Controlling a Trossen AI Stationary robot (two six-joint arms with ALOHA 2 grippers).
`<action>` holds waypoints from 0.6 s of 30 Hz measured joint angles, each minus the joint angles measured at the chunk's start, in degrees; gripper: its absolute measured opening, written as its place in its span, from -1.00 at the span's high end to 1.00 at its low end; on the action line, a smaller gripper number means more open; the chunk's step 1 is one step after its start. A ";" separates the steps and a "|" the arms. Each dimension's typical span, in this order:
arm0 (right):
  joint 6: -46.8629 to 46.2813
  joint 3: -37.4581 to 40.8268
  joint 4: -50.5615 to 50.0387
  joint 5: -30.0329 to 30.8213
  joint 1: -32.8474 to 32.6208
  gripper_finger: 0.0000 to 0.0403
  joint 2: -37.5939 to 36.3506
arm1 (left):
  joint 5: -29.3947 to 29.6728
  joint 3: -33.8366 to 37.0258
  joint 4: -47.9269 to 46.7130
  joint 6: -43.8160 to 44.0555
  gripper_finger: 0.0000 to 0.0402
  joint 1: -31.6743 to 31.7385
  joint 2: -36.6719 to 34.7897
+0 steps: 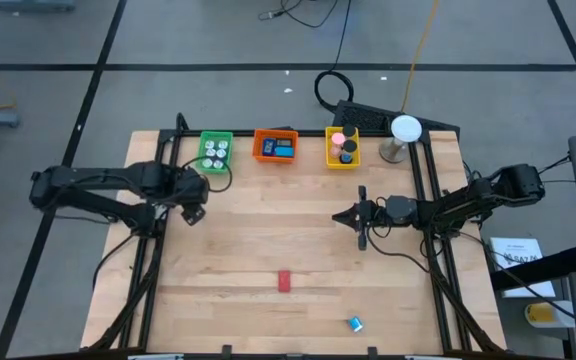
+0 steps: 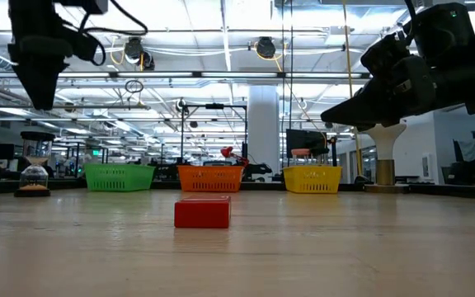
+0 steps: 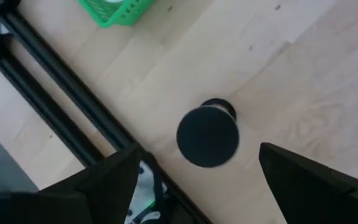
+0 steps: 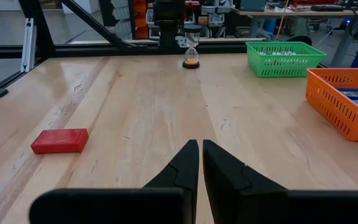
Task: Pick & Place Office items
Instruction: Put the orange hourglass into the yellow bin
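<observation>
**Left jaws wide over an hourglass, right jaws closed and empty**

Left gripper (image 3: pixel 197 180): jaws spread wide, nothing held, pointed straight down at the table near its left edge. Directly below, between the two fingers: a small hourglass (image 3: pixel 207 135), seen end-on as a dark round cap, standing on the wood just beside the black frame rail. Close by, toward the back: green tray (image 1: pixel 215 151) with white pieces inside.

Right gripper (image 1: pixel 340 216): fingers pressed together, holding nothing, raised above the table right of centre and aimed toward the left side.

Farther out: red block (image 1: pixel 284 281) lying flat on the bare wood near the front, well apart from both grippers. Small blue piece (image 1: pixel 355 323) nearer the front edge, to the right of the red block. Along the back edge: orange tray (image 1: pixel 275 146) with blue items, then yellow tray (image 1: pixel 342 149) with a pink and a dark piece. Flared white piece on a metallic base beside the yellow tray.
</observation>
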State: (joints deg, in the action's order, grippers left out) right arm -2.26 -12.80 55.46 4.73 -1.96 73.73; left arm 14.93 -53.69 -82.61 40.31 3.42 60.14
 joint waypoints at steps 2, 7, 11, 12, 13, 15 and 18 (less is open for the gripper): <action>0.04 0.00 -0.02 -0.01 0.00 0.91 0.00 | -0.59 1.54 2.01 -2.22 -0.67 2.19 0.06; 0.09 0.00 -0.02 -0.02 0.00 0.91 0.00 | -4.41 6.50 9.86 -8.45 -0.67 6.62 0.24; 0.09 0.00 -0.02 -0.02 0.00 0.91 0.00 | -5.51 9.41 10.99 -9.81 -0.67 8.30 0.24; 0.09 0.00 -0.02 -0.02 0.00 0.91 0.00 | -5.73 10.11 10.88 -9.76 -0.67 8.45 0.24; 0.11 0.00 -0.02 -0.02 0.00 0.91 0.00 | -5.94 10.80 10.82 -9.54 -0.67 8.53 0.24; 0.11 0.00 -0.02 -0.02 0.00 0.91 0.00 | -5.87 11.88 11.41 -9.16 -0.67 8.55 0.24; 0.11 0.00 -0.02 -0.02 0.00 0.91 0.00 | -6.19 13.27 13.86 -9.18 -0.67 8.46 0.24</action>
State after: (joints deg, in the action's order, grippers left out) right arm -2.15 -12.80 55.44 4.71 -1.96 73.73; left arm 8.74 -40.42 -68.75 31.12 11.88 60.38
